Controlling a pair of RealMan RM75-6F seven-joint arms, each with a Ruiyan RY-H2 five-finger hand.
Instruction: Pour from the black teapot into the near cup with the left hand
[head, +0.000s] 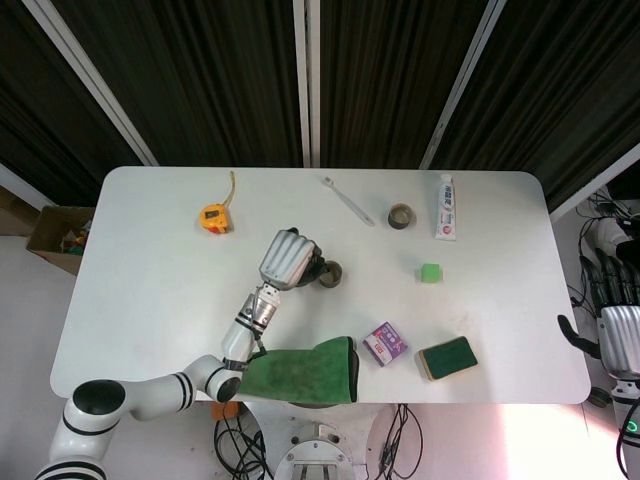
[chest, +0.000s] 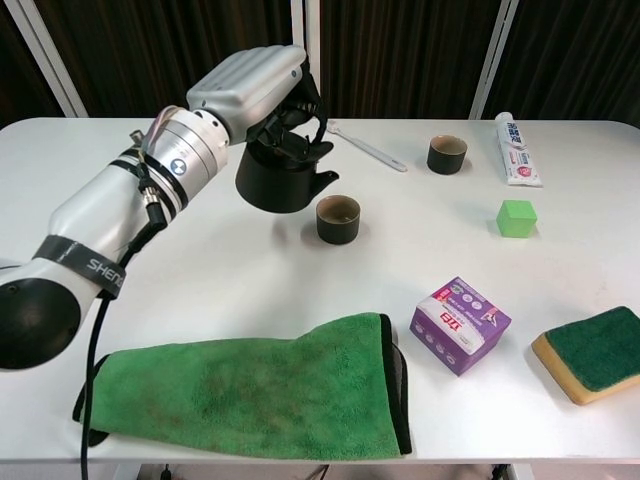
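Black teapot (chest: 278, 172) gripped from above by left robot hand (chest: 262, 88), fingers wrapped on its handle, held above desk (chest: 200, 260). Spout faces near cup (chest: 338, 219), just beside to the right. Pour needs tilt rightward.

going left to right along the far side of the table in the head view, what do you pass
Tape measure → toothbrush → far cup → toothpaste tube.
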